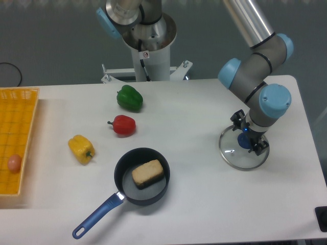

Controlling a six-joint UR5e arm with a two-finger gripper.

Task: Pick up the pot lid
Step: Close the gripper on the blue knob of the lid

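The white tabletop [199, 209] carries everything here, with the robot arm [276, 97] leaning in over its far edge. A black pot [120, 176], its blue handle angled toward the near left corner, sits left of the middle near the front edge, a brown block [147, 173] inside it.

The pot lid [232, 156] rests flat by the right edge, about halfway between the far and near corners. It lies directly under the tool [250, 133], its middle almost beneath the fingertips. Being round, the lid has no long axis to match; what counts is the knob. The lid is a pale, see-through disc with a thin grey rim.

The tool is open, its two fingers spread on a slant across the blue knob [244, 141]. Whether either touches it, I can't tell. Closing on the knob, then lifting, seems next.
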